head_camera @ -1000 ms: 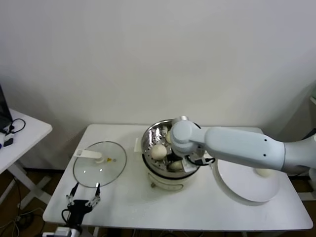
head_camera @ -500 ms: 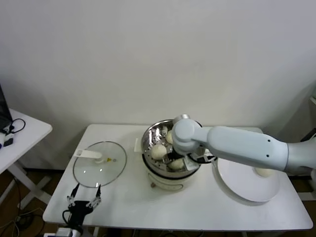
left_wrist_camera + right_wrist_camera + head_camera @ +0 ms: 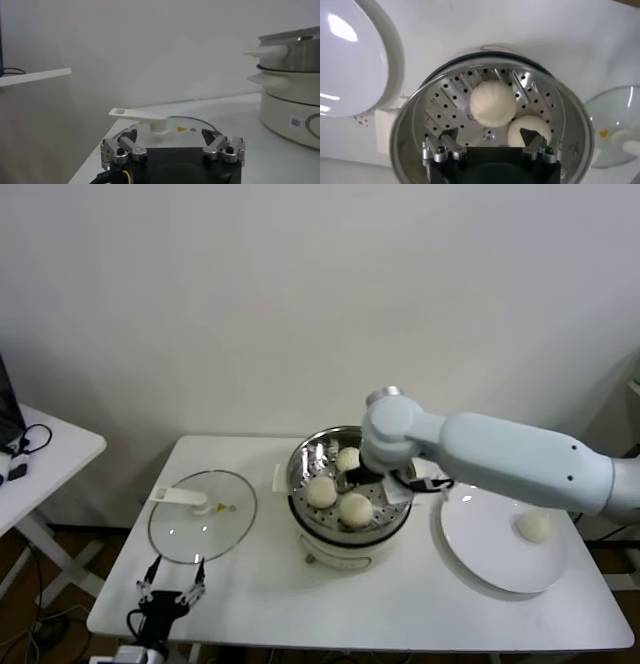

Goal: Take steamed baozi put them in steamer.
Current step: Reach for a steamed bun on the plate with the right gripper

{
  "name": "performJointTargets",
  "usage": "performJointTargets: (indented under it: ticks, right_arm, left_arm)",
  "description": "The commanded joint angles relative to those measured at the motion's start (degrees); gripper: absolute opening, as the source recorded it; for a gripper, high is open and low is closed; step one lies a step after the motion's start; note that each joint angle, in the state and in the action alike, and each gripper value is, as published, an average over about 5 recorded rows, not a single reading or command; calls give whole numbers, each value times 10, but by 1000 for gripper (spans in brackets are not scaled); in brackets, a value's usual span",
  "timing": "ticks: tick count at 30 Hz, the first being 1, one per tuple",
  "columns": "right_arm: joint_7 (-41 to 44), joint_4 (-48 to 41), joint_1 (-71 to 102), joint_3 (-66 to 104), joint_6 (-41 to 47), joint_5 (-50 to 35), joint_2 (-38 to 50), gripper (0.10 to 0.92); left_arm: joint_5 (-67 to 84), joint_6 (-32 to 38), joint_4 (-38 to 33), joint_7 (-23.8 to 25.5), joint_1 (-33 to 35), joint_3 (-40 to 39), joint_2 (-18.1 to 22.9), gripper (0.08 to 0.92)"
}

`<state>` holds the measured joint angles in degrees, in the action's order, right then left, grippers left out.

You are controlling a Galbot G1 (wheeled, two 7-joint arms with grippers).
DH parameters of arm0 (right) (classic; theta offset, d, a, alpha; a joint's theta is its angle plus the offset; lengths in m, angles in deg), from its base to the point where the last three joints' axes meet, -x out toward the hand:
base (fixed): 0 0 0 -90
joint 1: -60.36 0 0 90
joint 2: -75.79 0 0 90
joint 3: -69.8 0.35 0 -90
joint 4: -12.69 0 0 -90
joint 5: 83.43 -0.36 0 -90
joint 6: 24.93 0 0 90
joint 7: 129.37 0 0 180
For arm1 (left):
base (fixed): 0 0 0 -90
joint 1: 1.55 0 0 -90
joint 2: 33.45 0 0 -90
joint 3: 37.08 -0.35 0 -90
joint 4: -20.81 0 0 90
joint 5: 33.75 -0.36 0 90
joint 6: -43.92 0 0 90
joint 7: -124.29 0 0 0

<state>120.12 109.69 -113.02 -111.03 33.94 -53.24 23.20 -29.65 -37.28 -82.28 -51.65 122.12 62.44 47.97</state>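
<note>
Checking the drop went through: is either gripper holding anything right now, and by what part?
Nothing is held. The right gripper is open above the steamer, with three baozi lying loose inside. The left gripper is open and empty near the lid.

Pale-blue rounded arm [image 3: 500, 459], black hand [image 3: 490, 150]

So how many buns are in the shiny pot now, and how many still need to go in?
Three steamed baozi already sit in the steamer. The right tool is open and empty above them, holding nothing. One bun is left on the white plate, so that one comes next. The left tool waits by the glass lid, open.
</note>
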Motion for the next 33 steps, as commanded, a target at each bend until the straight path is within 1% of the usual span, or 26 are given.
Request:
performJointTargets:
  ticks: [1, 3, 6, 9, 11, 13, 16, 22, 27, 33]
  right_arm:
    - [8, -21, -152, -84, 173, -289, 115, 823]
    - [8, -38, -196, -137, 215, -357, 150, 823]
    - [1, -66, -228, -183, 260, -423, 195, 823]
    - [-15, -99, -219, -191, 291, -454, 233, 823]
    - [-27, -119, -198, -182, 306, -453, 258, 823]
    - [-40, -136, -160, -159, 311, -438, 283, 823]
    - [-50, -158, -62, -78, 306, -393, 320, 823]
    - [-52, -193, 218, 163, 319, -321, 364, 823]
    - [-52, -237, 378, 312, 320, -269, 355, 823]
    - [-49, -311, 430, 370, 285, -183, 306, 823]
  left_arm:
    - [-3, -3, -3, 0, -1, -6, -1, 823]
    - [-3, -4, -5, 0, -3, -9, -1, 823]
    - [-1, -7, -6, 0, -7, -13, -1, 823]
    - [1, -8, -7, 0, -11, -17, 1, 823]
    - [0, -8, -8, 0, -11, -19, 1, 823]
    - [0, -9, -10, 0, -12, -20, 0, 823]
    - [1, -8, -11, 1, -12, -20, -1, 823]
    - [0, -8, -9, 1, -14, -23, 0, 823]
    - [-4, -9, -10, 1, -14, -25, 0, 823]
    - [-8, -13, -16, 1, -15, -26, 4, 823]
